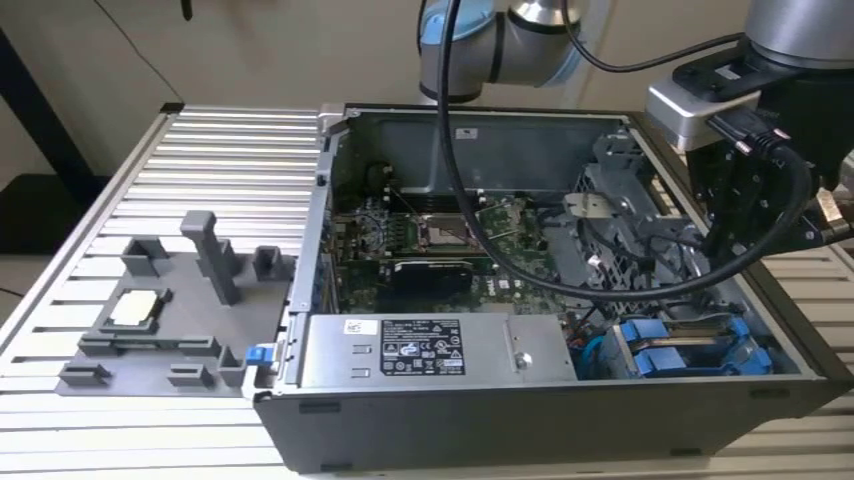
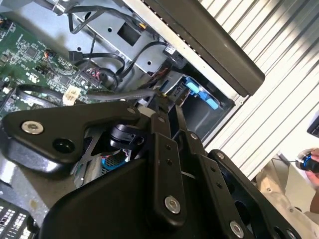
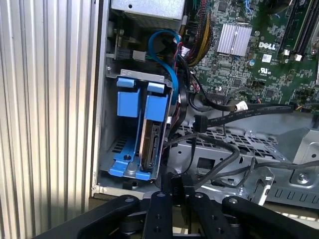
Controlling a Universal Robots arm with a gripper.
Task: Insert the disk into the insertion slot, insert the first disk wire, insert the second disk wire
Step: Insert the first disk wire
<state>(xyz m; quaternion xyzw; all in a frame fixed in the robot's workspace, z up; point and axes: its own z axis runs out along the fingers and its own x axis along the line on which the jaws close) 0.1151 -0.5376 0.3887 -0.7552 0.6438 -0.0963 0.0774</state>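
Logging tool point(image 3: 173, 181) position first: poised over the drive-bay corner of the open computer case point(image 1: 534, 425), set on the slatted aluminium surface point(image 1: 200, 170). Tool state: clenched, fingers point(image 2: 160, 144) drawn almost together, black wire point(image 2: 119, 93) running up to the tips and, judging by both wrist views, pinched there. Disk point(image 3: 151, 144): already down in the insertion slot point(image 3: 144, 75), standing on edge inside its blue frame point(image 3: 155, 107), narrow edge turned toward the tool. Key relation: disk straight ahead of the tips in the first wrist view, near but not touching; long axis of that exposed edge roughly in line with the tool's reach, blue tabs at the far end. Second blue frame point(image 3: 127, 97) just beside, between disk and case wall; contents not made out. From the exterior view: bay at the case's near corner on the exterior view's right, directly beneath the arm point(image 1: 787, 40). Judged: disk step finished, wire work in hand. Writing: printed white label point(image 1: 420, 345) on the power supply point(image 1: 534, 345), white lettering on the green circuit board point(image 3: 279, 64); noted only, not transcribed. Disk's own label hidden from these angles.
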